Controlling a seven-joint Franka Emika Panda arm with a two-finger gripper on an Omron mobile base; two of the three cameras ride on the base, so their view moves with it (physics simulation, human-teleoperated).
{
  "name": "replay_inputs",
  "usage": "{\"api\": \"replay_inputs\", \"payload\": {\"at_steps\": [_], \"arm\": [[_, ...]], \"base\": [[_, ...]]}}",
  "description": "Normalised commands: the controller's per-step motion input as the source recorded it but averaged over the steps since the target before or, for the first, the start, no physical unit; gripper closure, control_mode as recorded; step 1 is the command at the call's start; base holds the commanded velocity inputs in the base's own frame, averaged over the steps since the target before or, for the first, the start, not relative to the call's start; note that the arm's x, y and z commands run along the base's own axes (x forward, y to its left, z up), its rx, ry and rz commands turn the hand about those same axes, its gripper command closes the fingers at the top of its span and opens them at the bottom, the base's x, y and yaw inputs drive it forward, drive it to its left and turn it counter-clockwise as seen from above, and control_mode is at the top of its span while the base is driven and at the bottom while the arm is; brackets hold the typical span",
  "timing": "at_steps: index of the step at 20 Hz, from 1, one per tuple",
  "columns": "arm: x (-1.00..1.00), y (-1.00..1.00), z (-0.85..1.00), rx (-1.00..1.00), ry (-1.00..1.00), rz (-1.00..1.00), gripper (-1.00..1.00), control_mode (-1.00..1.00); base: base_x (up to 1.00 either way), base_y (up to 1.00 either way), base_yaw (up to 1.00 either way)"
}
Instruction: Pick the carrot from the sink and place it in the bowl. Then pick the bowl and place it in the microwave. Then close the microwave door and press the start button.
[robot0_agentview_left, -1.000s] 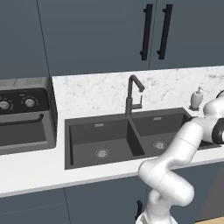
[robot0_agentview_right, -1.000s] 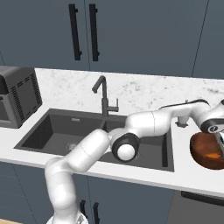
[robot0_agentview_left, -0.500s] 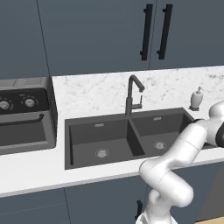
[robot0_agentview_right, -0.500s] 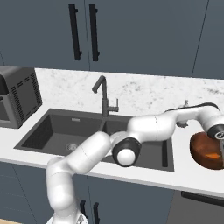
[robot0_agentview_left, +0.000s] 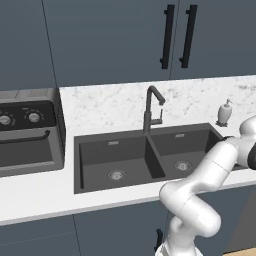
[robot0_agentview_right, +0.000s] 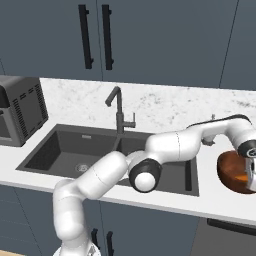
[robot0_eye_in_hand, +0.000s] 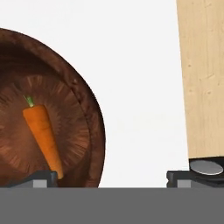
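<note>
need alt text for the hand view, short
A slim bright orange carrot with a green stub lies inside a round reddish-brown bowl at the left. The bowl sits on a white counter, with a tan wooden board at the right and the open gripper spread along the bottom edge.

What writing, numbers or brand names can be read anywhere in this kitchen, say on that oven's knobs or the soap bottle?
No readable text anywhere.
Oven knobs: plain dials, any marks too small to read.
Soap bottle: no label.
Bowl and carrot: no writing.
Wooden board: bare grain, no print.
Cabinets and sink: no sign or brand.
</note>
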Motion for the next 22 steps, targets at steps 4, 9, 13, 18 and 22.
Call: {"api": "replay_inputs", "payload": {"at_steps": [4,9,13,18,22], "arm": [[0.0,0.0,-0.21,0.07,-0.03,-0.01,-1.0,-1.0],[0.03,0.0,-0.21,0.05,-0.04,0.0,-1.0,-1.0],[0.13,0.0,-0.16,0.0,-0.06,0.0,-1.0,-1.0],[0.01,0.0,-0.18,0.0,-0.07,0.0,-1.0,-1.0],[0.0,0.0,-0.23,0.0,-0.07,0.0,-1.0,-1.0]], "base": [[0.0,0.0,0.0],[0.0,0.0,0.0],[0.0,0.0,0.0],[0.0,0.0,0.0],[0.0,0.0,0.0]]}}
